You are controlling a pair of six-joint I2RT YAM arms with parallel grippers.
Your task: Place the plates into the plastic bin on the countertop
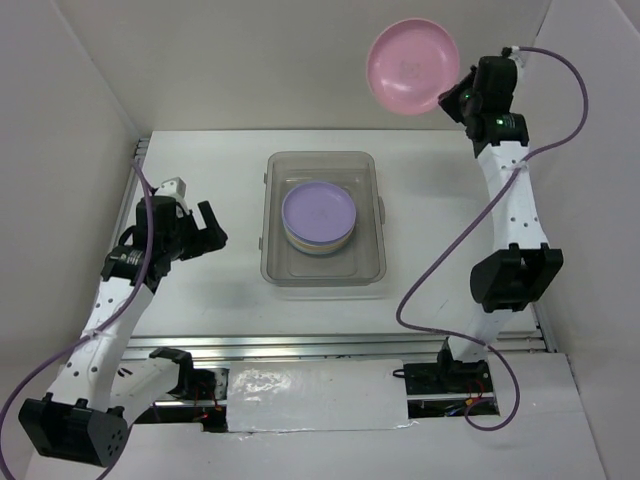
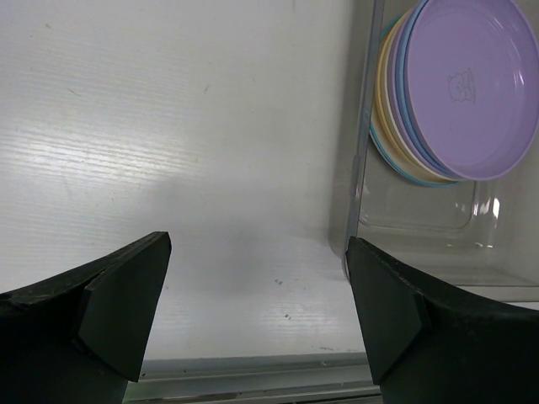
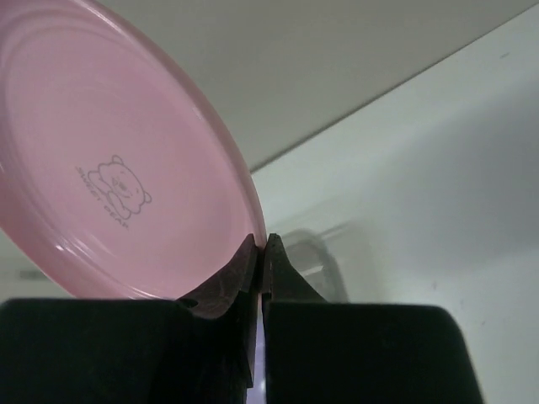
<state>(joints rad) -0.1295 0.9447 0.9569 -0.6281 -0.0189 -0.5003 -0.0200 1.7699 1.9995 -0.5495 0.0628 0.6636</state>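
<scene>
The clear plastic bin (image 1: 370, 270) sits mid-countertop (image 1: 200, 170) and holds a stack of plates with a lilac plate (image 1: 318, 212) on top. In the left wrist view the stack (image 2: 404, 126) shows lilac, blue and cream edges inside the bin (image 2: 421, 227). My right gripper (image 1: 452, 97) is high at the back right, shut on the rim of the pink plate (image 1: 412, 66), which is tilted on edge; the right wrist view shows the pink plate (image 3: 109, 160) pinched between my fingertips (image 3: 263, 249). My left gripper (image 1: 205, 232) is open and empty, left of the bin, well above the countertop (image 2: 168, 126).
White walls (image 1: 60, 130) enclose the countertop on the left, back and right. A metal rail (image 1: 330, 345) runs along the front edge. The right arm's purple cable (image 1: 440, 270) loops over the countertop right of the bin.
</scene>
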